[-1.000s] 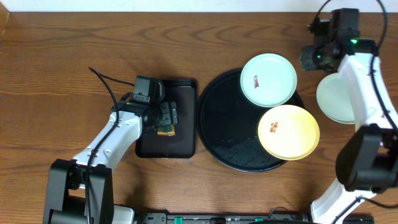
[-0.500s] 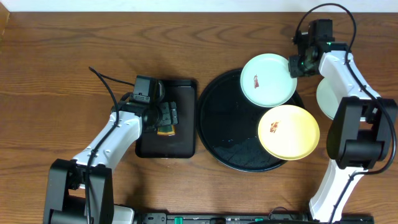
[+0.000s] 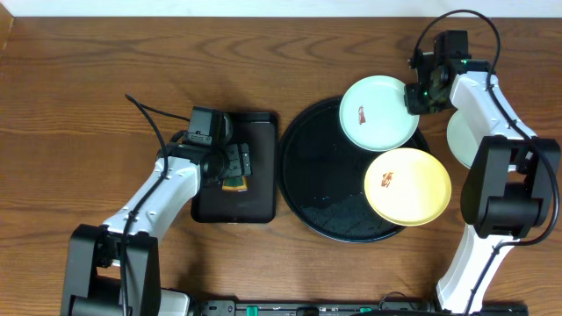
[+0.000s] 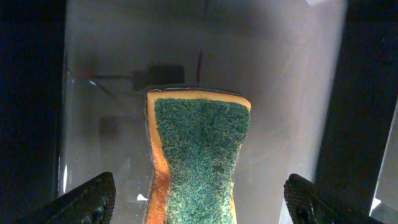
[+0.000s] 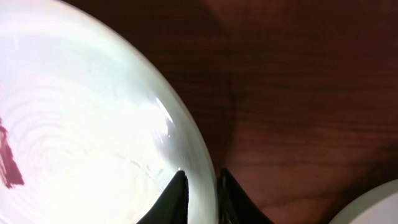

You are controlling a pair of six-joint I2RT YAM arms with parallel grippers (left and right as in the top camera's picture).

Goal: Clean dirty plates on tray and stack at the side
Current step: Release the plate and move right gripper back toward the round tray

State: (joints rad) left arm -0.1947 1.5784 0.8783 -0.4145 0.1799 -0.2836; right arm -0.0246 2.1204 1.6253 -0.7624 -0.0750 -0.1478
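The right gripper (image 3: 420, 95) clamped the right rim of a mint-green plate (image 3: 378, 118). Its two black fingertips (image 5: 178, 194) were drawn close together on either side of the pale edge, as the wrist view showed. The plate carried a small reddish-brown smear (image 3: 362, 114) and sat on the far right part of the round black tray (image 3: 307, 167) at the middle of the table.

A yellow plate (image 3: 417, 193), also smeared, lay just beside it on the tray's near right side, with its outer edge hanging past the raised rim. A second mint-green plate (image 3: 460, 145) rested off the tray on the bare wooden table (image 3: 88, 70) to the right, partly hidden under the right arm (image 3: 492, 105).

To the left, the left gripper (image 3: 235, 165) hovered over a small rectangular black tray (image 3: 261, 189) with its jaws spread wide and nothing in its grasp. A sponge (image 4: 196, 143) with a green scouring face and an orange side lay in that tray between the open fingers (image 4: 87, 200), touching neither.
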